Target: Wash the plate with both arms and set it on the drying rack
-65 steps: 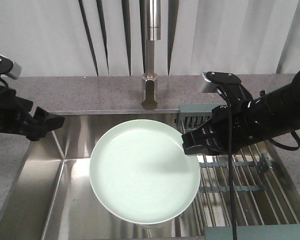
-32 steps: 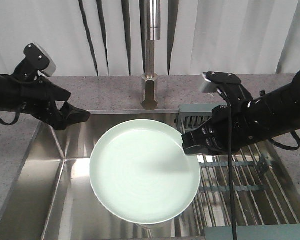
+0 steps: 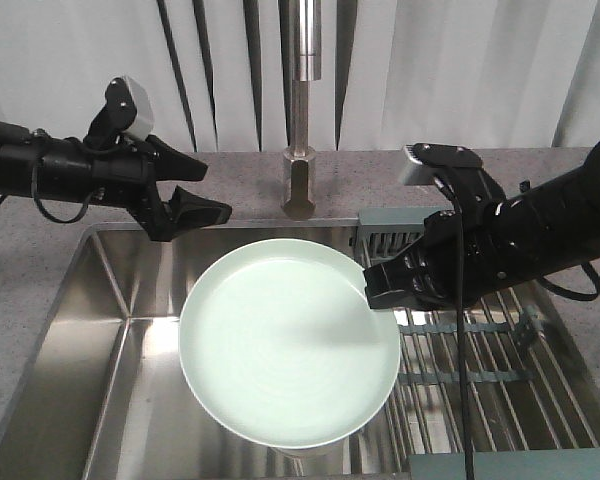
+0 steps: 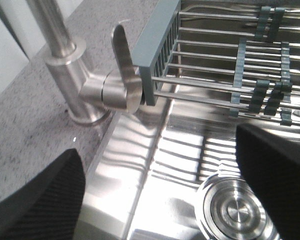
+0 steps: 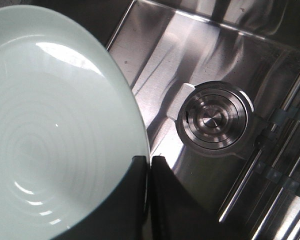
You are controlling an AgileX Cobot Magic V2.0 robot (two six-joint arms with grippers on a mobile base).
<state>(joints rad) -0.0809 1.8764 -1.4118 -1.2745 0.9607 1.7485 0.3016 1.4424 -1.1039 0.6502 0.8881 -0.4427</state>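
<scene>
The pale mint-green plate (image 3: 285, 345) hangs tilted over the steel sink (image 3: 110, 350). My right gripper (image 3: 372, 287) is shut on its right rim. In the right wrist view the two fingers pinch the edge of the plate (image 5: 50, 125) at the right gripper (image 5: 149, 167). My left gripper (image 3: 216, 190) is open with nothing in it. It hovers over the sink's back left corner, left of the faucet base and apart from the plate. The left wrist view shows the left gripper (image 4: 160, 195) wide apart, facing the faucet (image 4: 65, 75) and the drying rack (image 4: 215, 60).
The tall steel faucet (image 3: 302, 100) rises behind the sink, its handle (image 4: 125, 65) pointing up. The drying rack (image 3: 480, 380) spans the sink's right side under my right arm. The round steel drain (image 5: 212, 120) lies in the sink floor. Grey speckled counter (image 3: 40, 260) surrounds the sink.
My left arm has swung from the far left edge up and rightward to the sink's back left, near the faucet. The right arm and the plate have stayed still.
</scene>
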